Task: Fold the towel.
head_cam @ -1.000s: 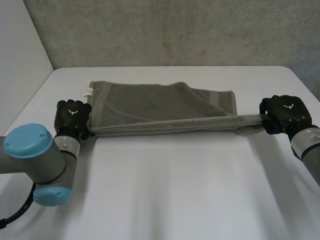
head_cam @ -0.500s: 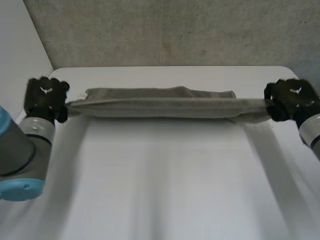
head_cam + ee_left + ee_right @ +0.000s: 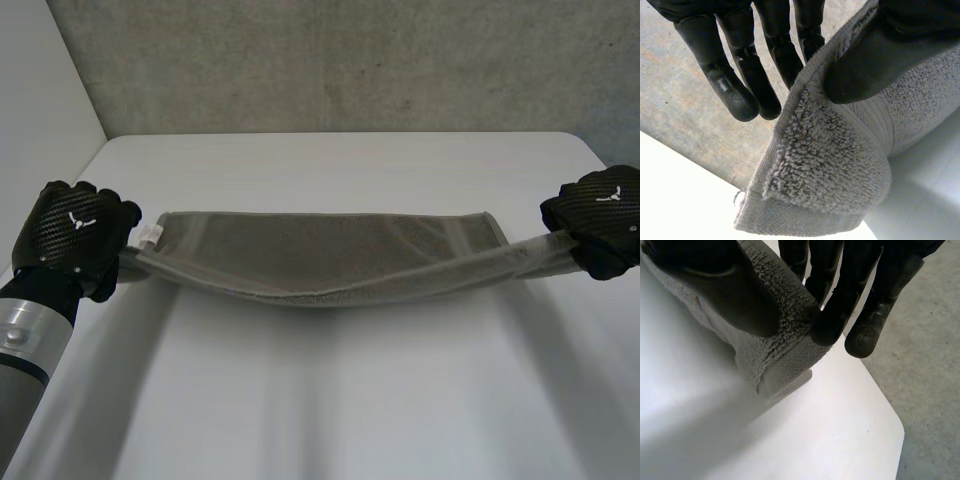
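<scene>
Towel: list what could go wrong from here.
1. The left robot hand and right robot hand each pinch only an end corner of the towel between thumb and fingers; a slip would likely drop that end.
2. The towel sags in the middle between them, so it may land on the table creased or uneven.

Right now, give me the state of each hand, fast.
Left hand: shut, pinching one end of the towel between thumb and fingers.
Right hand: shut, pinching the towel's other end.
</scene>
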You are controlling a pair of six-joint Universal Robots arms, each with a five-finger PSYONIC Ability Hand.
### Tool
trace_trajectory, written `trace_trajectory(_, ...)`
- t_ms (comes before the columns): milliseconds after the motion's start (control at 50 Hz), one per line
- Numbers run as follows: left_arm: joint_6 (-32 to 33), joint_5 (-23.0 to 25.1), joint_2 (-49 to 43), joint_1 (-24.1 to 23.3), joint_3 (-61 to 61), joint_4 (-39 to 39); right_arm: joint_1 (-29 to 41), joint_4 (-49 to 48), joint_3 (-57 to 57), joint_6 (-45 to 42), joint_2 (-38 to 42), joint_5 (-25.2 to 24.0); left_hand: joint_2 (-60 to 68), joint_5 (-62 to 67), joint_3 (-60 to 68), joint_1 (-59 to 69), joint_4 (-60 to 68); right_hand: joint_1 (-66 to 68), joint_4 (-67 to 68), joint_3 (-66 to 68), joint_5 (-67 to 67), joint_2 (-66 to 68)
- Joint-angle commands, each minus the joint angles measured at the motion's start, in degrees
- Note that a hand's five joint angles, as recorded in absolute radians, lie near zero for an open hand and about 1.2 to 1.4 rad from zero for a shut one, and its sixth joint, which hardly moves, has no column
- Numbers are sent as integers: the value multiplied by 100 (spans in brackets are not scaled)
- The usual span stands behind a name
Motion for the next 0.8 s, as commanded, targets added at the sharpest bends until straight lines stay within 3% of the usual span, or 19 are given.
trace_trajectory(20,31,430,-803,280,290,60,96,-124,-573,-76,989,81,-687,-1552,-847,-327,-710,290,281,358,362,303)
trace_trajectory(160,49,430,-2864,245,1755,25,439,-159,-1771,20,2434,327,-687,-1552,-847,-327,-710,290,281,358,362,303)
trace_trajectory(300,49,439,-4245,148,3213,51,1062,-352,-3929,564,4409,1082,-687,-1552,-847,-327,-710,290,281,358,362,303)
trace_trajectory(480,31,343,-6056,-89,5709,-141,1256,-923,-5407,951,5702,1399,-687,-1552,-847,-327,-710,290,281,358,362,303)
trace_trajectory(600,5,185,-6603,-309,6617,-291,1406,-1100,-6060,952,6293,1883,-687,-1552,-847,-327,-710,290,281,358,362,303)
trace_trajectory(640,5,149,-6673,-335,6714,-300,1432,-1100,-6138,943,6372,2032,-687,-1552,-847,-327,-710,-1660,-1670,-1593,-1589,-1647)
trace_trajectory(660,5,106,-6726,-353,6776,-300,1432,-1100,-6139,943,6372,2032,-2733,-3598,-2893,-2373,-2756,-1672,-1681,-1604,-1600,-1659)
trace_trajectory(680,5,105,-6727,-353,6776,-300,1432,-1100,-6147,952,6381,2102,-2754,-3619,-2914,-2394,-2776,-5003,-5012,-4935,-4931,-4989)
trace_trajectory(700,5,36,-6735,-379,6776,-309,1432,-1100,-6147,952,6381,2103,-6883,-7749,-7044,-6524,-6906,-5036,-5045,-4968,-4965,-5023)
trace_trajectory(720,5,-70,-6727,-414,6759,-309,1441,-1091,-6139,952,6372,2181,-7358,-8224,-7518,-6998,-7381,-6710,-6719,-6642,-6638,-6697)
trace_trajectory(800,-22,-308,-6656,-459,6706,-326,1537,-1029,-5868,1022,6258,2383,-7682,-8548,-7842,-7322,-7705,-6710,-6719,-6642,-6638,-6697)
